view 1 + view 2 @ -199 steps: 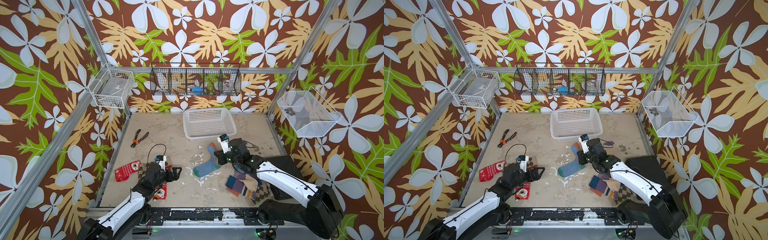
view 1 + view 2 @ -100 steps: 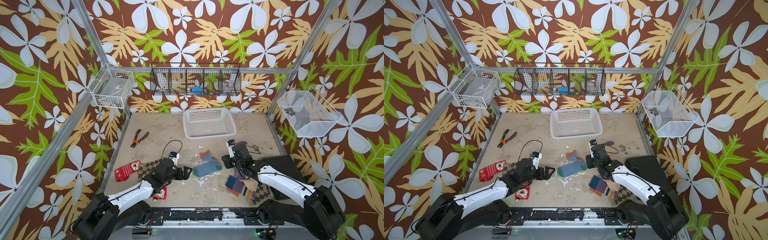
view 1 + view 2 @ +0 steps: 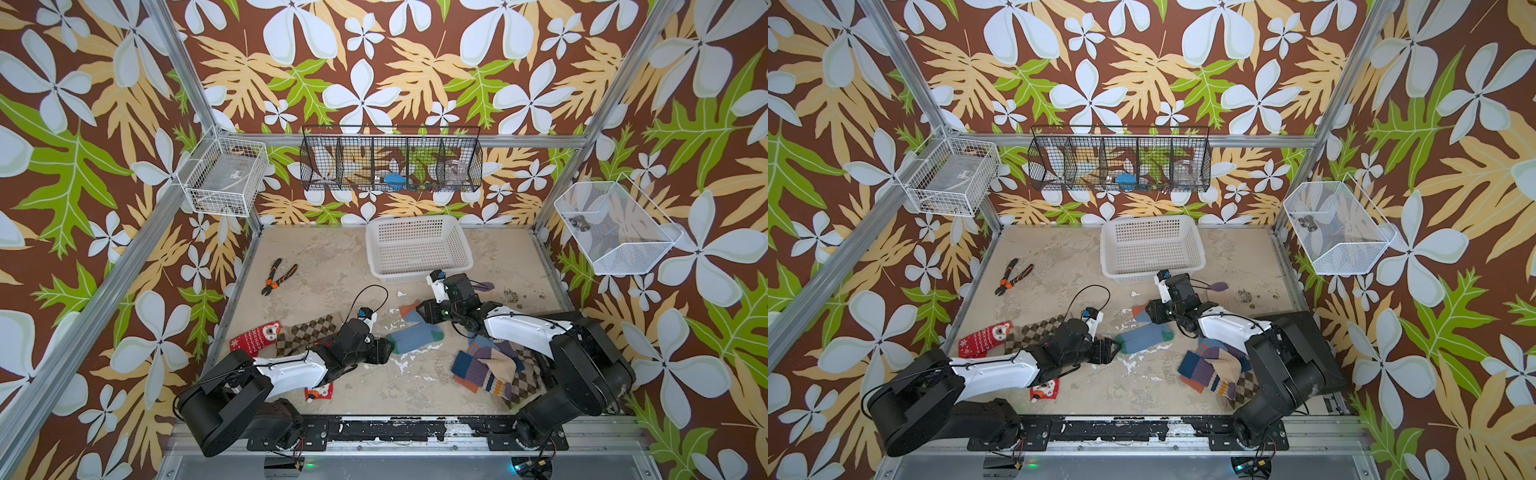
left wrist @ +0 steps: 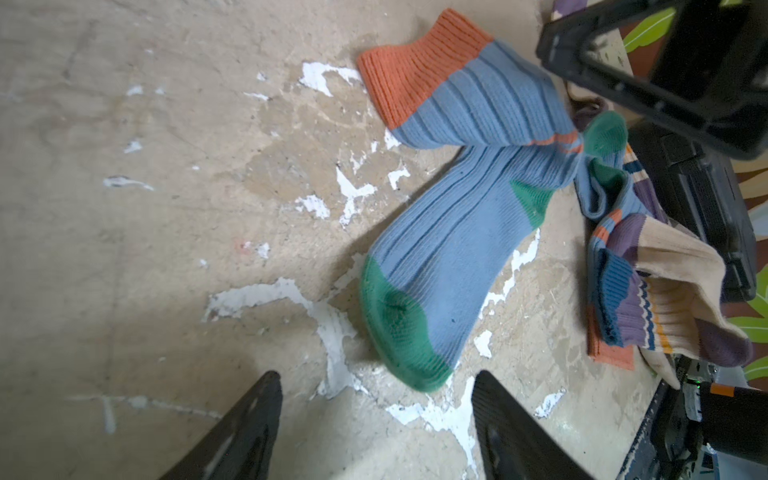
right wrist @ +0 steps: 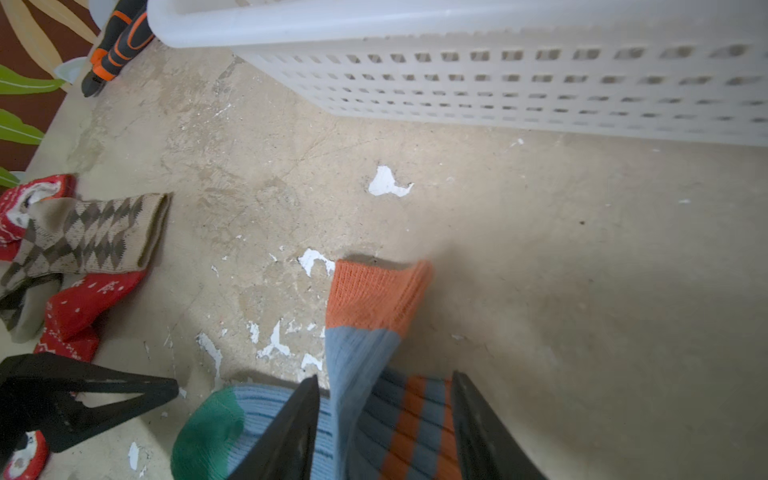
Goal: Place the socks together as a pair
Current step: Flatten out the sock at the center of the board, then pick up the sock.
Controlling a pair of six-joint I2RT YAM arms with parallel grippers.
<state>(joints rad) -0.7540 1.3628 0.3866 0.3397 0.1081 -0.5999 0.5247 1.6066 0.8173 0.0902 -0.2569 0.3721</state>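
A blue sock (image 3: pixel 415 336) with orange cuff and green toe lies folded mid-table; it also shows in the left wrist view as the blue sock (image 4: pixel 449 249). My left gripper (image 3: pixel 387 350) is open, its fingers (image 4: pixel 257 415) either side of the floor just short of the green toe. My right gripper (image 3: pixel 424 312) is open, straddling the striped leg near the orange cuff (image 5: pixel 374 295) without pinching it. A heap of socks (image 3: pixel 490 370), blue-orange, cream-purple and argyle, lies front right. A brown argyle sock (image 3: pixel 307 336) overlaps a red sock (image 3: pixel 254 338) on the left. Another red sock (image 3: pixel 319 392) lies partly hidden under my left arm.
A white plastic basket (image 3: pixel 417 249) stands at the back, close behind my right gripper. Orange-handled pliers (image 3: pixel 279 276) lie back left. Wire baskets (image 3: pixel 390 166) hang on the walls. A black block (image 3: pixel 582 328) sits at the right edge.
My right gripper has opened and let go of the blue sock, which now lies folded on the table. My left gripper has reached right up to its toe, its jaws a little narrower.
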